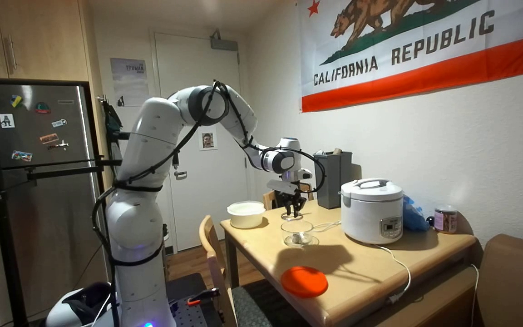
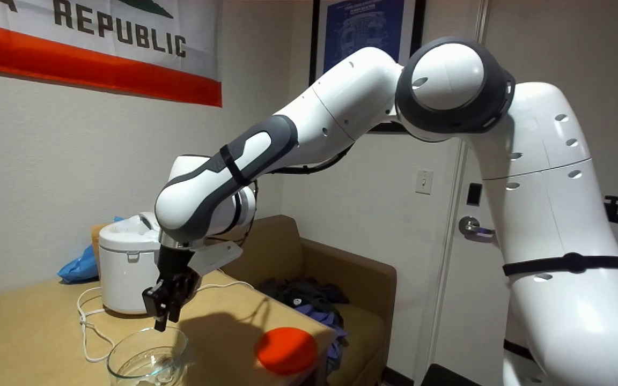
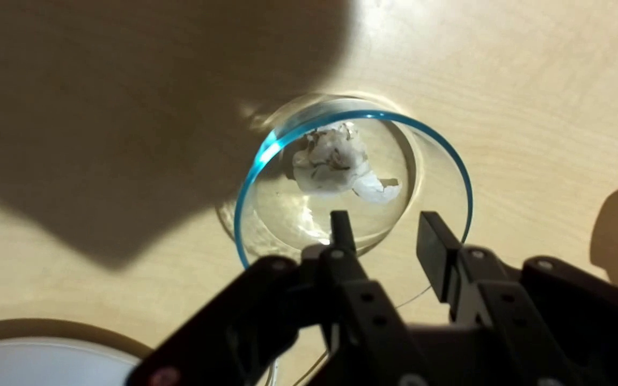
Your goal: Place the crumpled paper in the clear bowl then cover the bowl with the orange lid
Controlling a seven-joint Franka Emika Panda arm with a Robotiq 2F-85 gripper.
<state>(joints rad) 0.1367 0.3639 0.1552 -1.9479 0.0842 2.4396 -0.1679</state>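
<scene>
Pincer (image 3: 385,228): hangs above the bowl (image 3: 362,114), fingers (image 3: 436,252) parted, open space between them.

Flag (image 1: 425,54): red star, bear, red band; dark capitals reading "CALIFORNIA REPUBLIC". Seen in both exterior views, cropped in each.
Poster (image 1: 130,81): grey-blue; lettering too small to read surely.
Framed print (image 2: 362,32): blue; heading illegible.
Jar (image 1: 446,221): stands on the bench (image 1: 379,263); label present, wording too small.
Cooker (image 1: 372,209): white, top closed; markings on its front not readable.

Bowl: clear, upright on the bench, mouth uncovered. Holds the paper (image 3: 333,161), crumpled, white with brownish marks, lying at the bottom.
Lid (image 1: 304,281): orange, round, flat on the bench, apart from the bowl.
White bowl (image 1: 246,215): opaque, upright near a bench corner; contents cannot be told.
Bin (image 1: 327,181): grey, upright near the cooker; something brownish shows above its rim.
Blue bundle (image 1: 413,215): beside the cooker; contents hidden.
</scene>
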